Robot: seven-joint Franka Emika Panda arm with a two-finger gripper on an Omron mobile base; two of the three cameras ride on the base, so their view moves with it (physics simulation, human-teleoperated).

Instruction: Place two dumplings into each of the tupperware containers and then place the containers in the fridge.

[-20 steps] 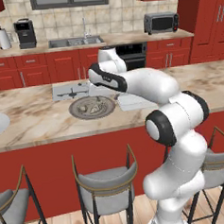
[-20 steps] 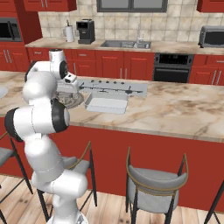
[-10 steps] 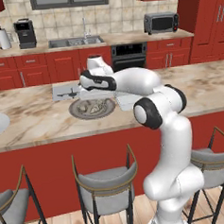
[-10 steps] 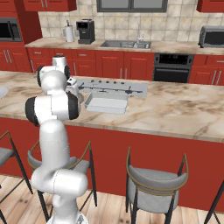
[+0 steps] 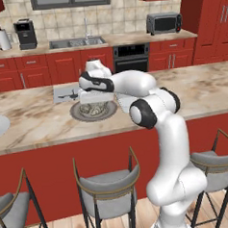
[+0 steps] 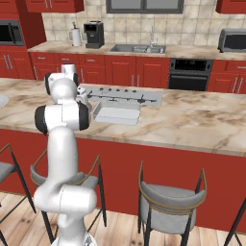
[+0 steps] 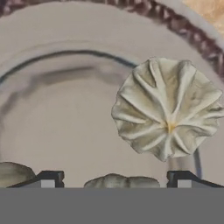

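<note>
Claw [image 7: 114,180] hangs low over the round grey plate [image 7: 65,109] on the marble counter [image 5: 34,122], its two dark tips spread wide apart with a dumpling [image 7: 114,181] lying between them, not gripped. A second, pleated dumpling [image 7: 168,109] sits on the plate just beyond. A clear container [image 6: 117,112] rests on the counter beside the plate.

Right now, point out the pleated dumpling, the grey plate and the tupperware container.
pleated dumpling [image 7: 168,109], hand view, centre of its folds
grey plate [image 5: 78,115], left base view, near rim
tupperware container [image 6: 116,115], right base view, near wall
</note>
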